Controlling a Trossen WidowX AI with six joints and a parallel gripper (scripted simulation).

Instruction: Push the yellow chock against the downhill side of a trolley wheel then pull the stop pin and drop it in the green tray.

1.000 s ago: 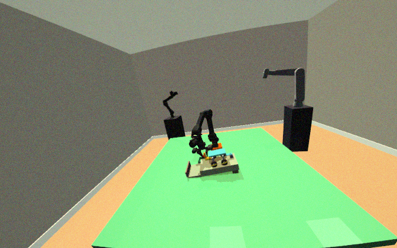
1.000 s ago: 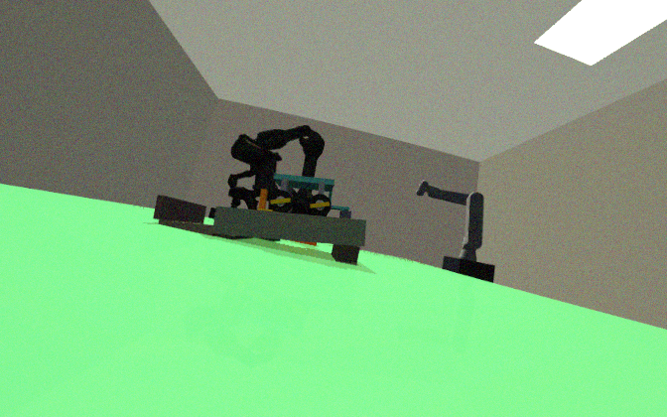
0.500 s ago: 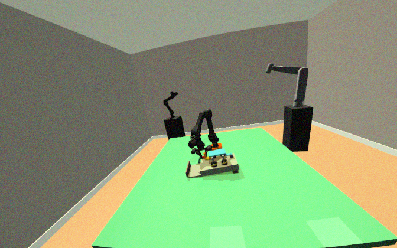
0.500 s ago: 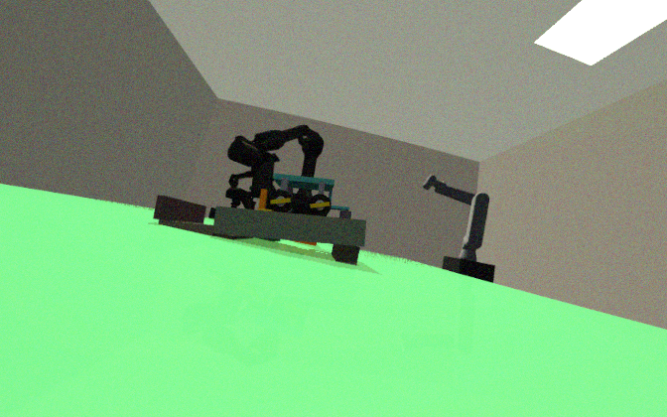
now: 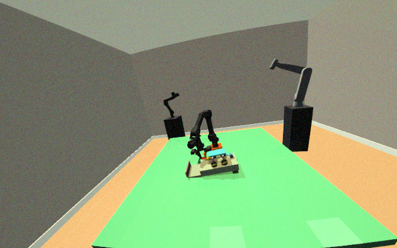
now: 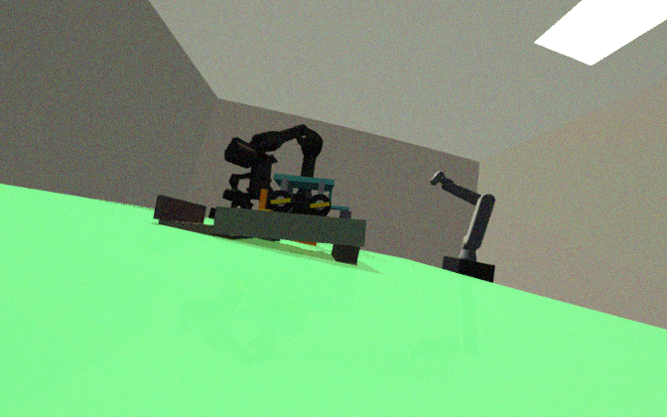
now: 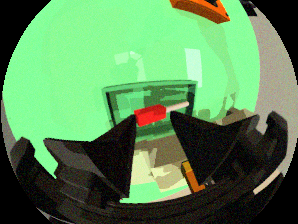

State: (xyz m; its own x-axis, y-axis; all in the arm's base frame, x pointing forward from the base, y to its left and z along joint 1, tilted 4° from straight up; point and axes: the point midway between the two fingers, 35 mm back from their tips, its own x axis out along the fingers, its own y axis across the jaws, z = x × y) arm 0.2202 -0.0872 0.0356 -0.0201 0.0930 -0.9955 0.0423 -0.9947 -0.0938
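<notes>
In the top view, we saw the trolley on the ramp, with the tool beside it, left of centre.

In the exterior view, the chock's orange handle stood just left of a wheel.

In the wrist view, the tool stood partly open, apparently gripping nothing; the stop pin showed within the green tray's outline. We needed to confirm it lay inside, then lift clear.

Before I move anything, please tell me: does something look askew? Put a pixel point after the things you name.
Yes, the red-headed stop pin (image 5: 203, 158) (image 7: 150, 115). Seen from the wrist, it lies crosswise at the gripper (image 5: 198, 156) (image 6: 240, 204) (image 7: 153, 116) fingertips, against the green tray (image 7: 150, 83), shaft slanting sideways. I cannot tell if it is gripped.
</notes>
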